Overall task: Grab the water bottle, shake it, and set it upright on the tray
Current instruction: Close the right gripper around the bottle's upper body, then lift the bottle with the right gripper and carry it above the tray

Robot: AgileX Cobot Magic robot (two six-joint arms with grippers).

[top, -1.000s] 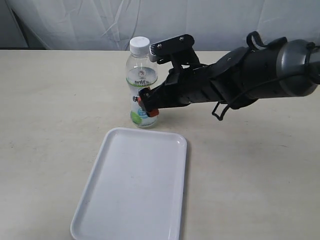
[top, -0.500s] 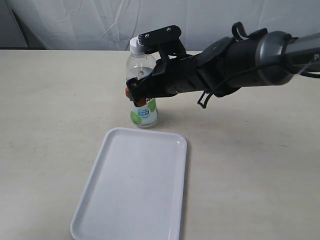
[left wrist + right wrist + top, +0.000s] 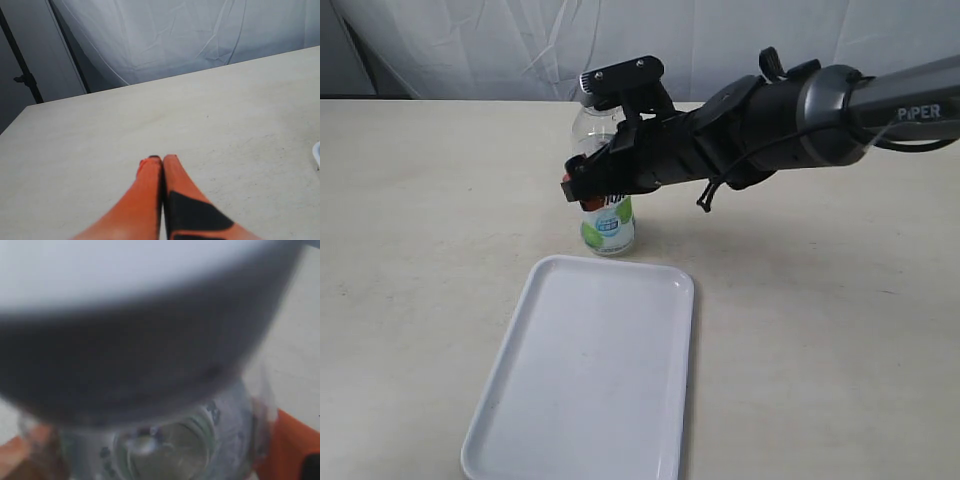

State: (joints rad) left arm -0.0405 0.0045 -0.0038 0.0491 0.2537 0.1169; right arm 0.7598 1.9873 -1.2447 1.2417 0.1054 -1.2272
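Note:
The water bottle [image 3: 607, 228] stands upright on the table just beyond the far edge of the white tray [image 3: 590, 370]. My right gripper [image 3: 588, 190] reaches across from the right and is open around the bottle's middle, one orange finger on each side. The arm's black wrist hides most of the white cap. In the right wrist view the bottle [image 3: 165, 445] fills the gap between the orange fingers [image 3: 292, 440], and the cap is a blur close to the lens. My left gripper [image 3: 161, 159] is shut with nothing in it, over bare table.
The beige table [image 3: 820, 330] stretches on all sides of the tray. A white cloth backdrop [image 3: 470, 50] hangs behind the far edge. A dark stand [image 3: 25, 80] is beside the table in the left wrist view.
My right gripper has moved left, from beside the bottle to around its middle. The bottle and tray have not moved.

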